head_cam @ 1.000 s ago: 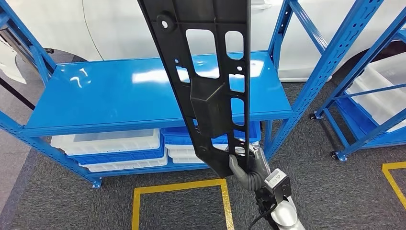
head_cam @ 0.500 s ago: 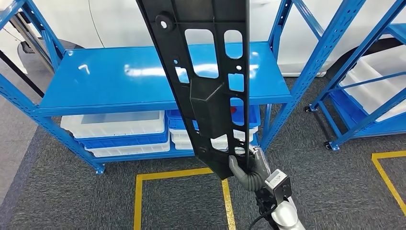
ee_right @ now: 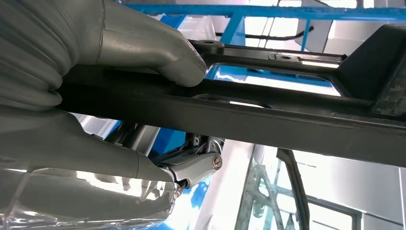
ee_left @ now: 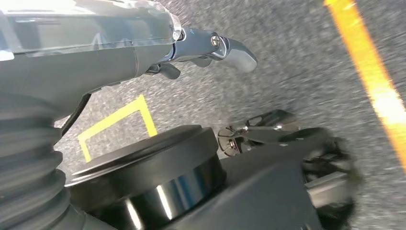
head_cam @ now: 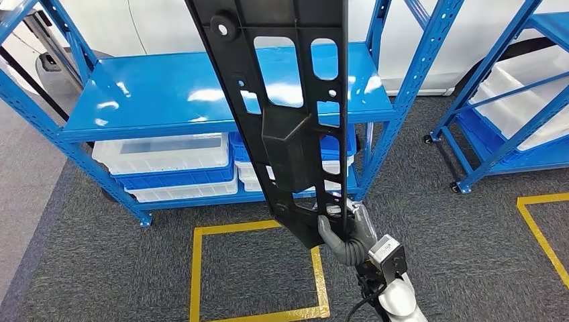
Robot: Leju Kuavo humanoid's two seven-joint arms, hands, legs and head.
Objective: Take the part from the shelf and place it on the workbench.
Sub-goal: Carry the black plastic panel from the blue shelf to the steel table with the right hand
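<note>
The long black moulded plastic part [head_cam: 288,114], a flat panel pierced with slots and holes, stands almost on end from the right hand [head_cam: 345,236]. That hand grips it at its lowest corner, so nearly all of its length rises up and away from the fingers, leaning slightly toward the robot's left as it climbs out of the head view. In the right wrist view the thick grey thumb [ee_right: 158,50] presses on one face of the part's rail [ee_right: 239,112] while the fingers wrap under the other face: a closed hold on the edge, not a loose one.

Beyond the fingers, past the raised panel, lies the flat blue metal tabletop [head_cam: 168,90] of the blue rack, with white and blue plastic bins [head_cam: 168,161] stored below it. To land the part there, its long axis would, in my judgement, have to tip forward and down from upright to level.

The left hand [ee_left: 210,48] hangs over grey carpet [ee_left: 297,62] with yellow tape lines, holding nothing; its fingers are spread open.
</note>
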